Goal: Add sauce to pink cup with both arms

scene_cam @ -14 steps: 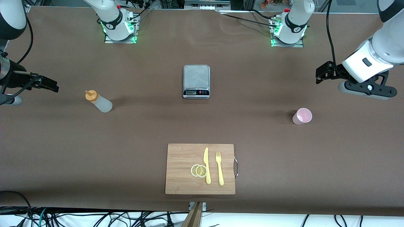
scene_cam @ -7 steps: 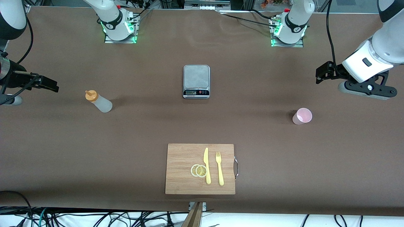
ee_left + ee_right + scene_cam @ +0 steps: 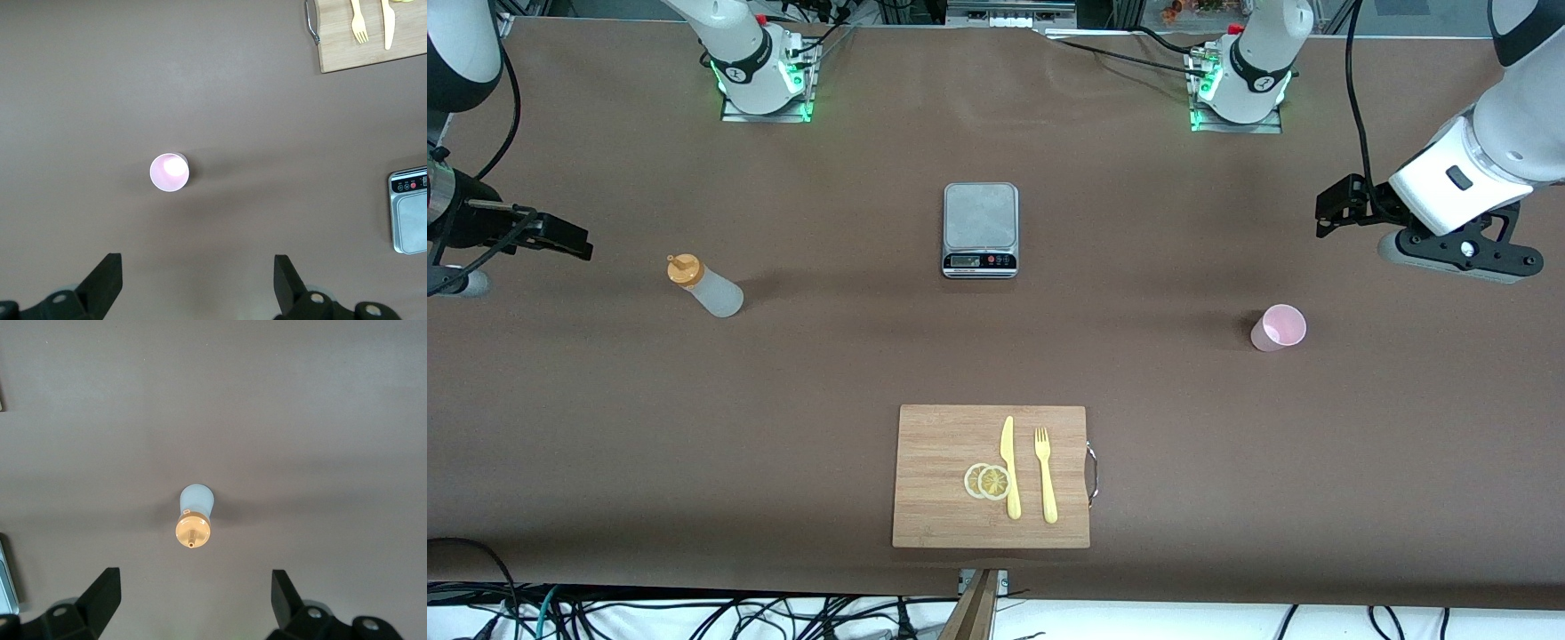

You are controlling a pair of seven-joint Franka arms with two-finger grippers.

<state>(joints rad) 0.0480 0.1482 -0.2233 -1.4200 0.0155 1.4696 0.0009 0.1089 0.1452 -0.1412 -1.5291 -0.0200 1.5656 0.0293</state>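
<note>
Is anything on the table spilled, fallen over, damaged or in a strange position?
Nothing stands out. The translucent squeeze bottle with the orange cap and the pale pink plastic cup both stand upright on the brown table, with no spill around them. The yellow knife and fork lie neatly on the wooden cutting board.

The scale (image 3: 980, 229) stands between the sauce (image 3: 704, 286) and the pink cup (image 3: 1279, 327), cutting board (image 3: 943, 498) nearest the camera.

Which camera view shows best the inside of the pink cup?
The left wrist view: it looks straight down into the pink cup, so the whole pale inside shows. The front view shows it small and slanted. The right wrist view does not show it.
</note>
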